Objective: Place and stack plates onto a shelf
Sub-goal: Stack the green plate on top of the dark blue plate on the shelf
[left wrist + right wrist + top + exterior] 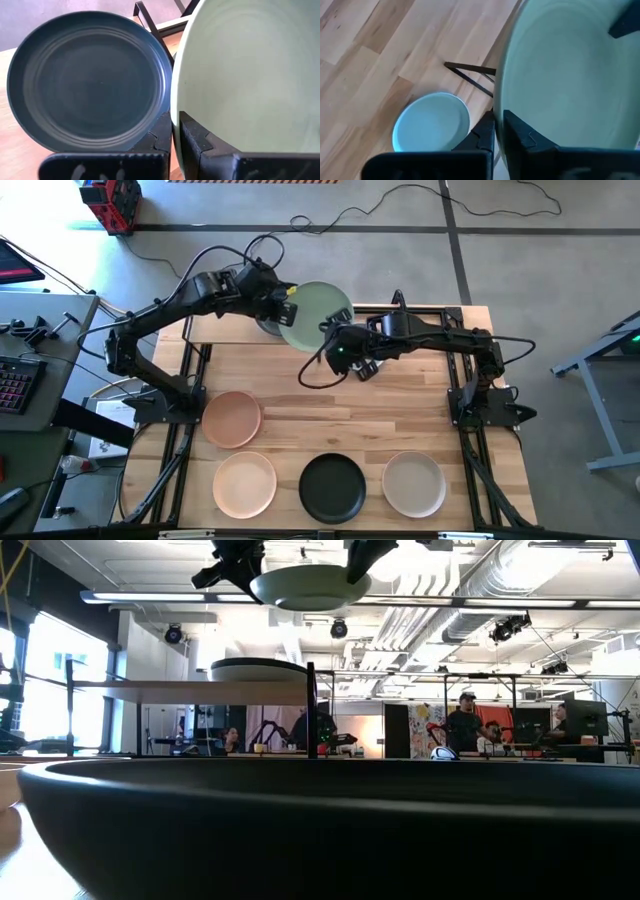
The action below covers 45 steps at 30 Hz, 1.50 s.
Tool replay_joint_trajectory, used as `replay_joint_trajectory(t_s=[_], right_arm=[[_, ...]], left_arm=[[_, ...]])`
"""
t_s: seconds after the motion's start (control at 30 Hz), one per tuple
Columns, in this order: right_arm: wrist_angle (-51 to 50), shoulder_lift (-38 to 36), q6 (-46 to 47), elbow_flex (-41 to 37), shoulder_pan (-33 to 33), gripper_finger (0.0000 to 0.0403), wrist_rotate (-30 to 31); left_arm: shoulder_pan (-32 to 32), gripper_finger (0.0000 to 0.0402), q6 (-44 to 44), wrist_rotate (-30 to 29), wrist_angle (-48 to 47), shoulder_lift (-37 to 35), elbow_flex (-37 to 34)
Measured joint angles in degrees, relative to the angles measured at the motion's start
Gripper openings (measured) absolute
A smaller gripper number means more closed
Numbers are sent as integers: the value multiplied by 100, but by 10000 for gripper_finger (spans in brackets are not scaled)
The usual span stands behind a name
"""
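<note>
Green plate (315, 315): pale green, pinched at one rim by the left gripper (287, 310) and at the opposite rim by the right gripper (331, 332), both sets of jaws clenched on it
Height: in the low view it hangs in the air, clear above the shelf (190, 688) and well above the counter (300, 405)
Shelf so far: one dark blue-grey plate (90, 80) lies on the light-wood board, just beside the green plate in the left wrist view; the low view shows it as a single low rim, so I judge one plate stored
Right of the shelf: a pale blue plate (431, 124) sits on the counter near a black frame leg
Still to go: peach plate (232, 419), beige plate (245, 484), black plate (333, 487) and white plate (414, 483) lie on the counter's near half, untouched
Progress: early; the green one is not yet set down, at least four wait
</note>
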Motion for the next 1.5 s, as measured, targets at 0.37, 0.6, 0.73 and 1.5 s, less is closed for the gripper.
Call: replay_joint_trajectory(t_s=[0.37,0.6,0.73,1.5], right_arm=[[-66,-5,264,0,-11,106,123],[-174,-5,265,0,-7,133,525],[-264,-5,386,0,-12,133,537],[-822,-5,1413,0,-502,133,-257]], left_arm=[[129,2,170,-68,-306,2,-11],[422,2,172,-131,-402,2,-11],[723,2,220,-15,-472,2,-11],[2762,3,452,1053,-772,2,-5]])
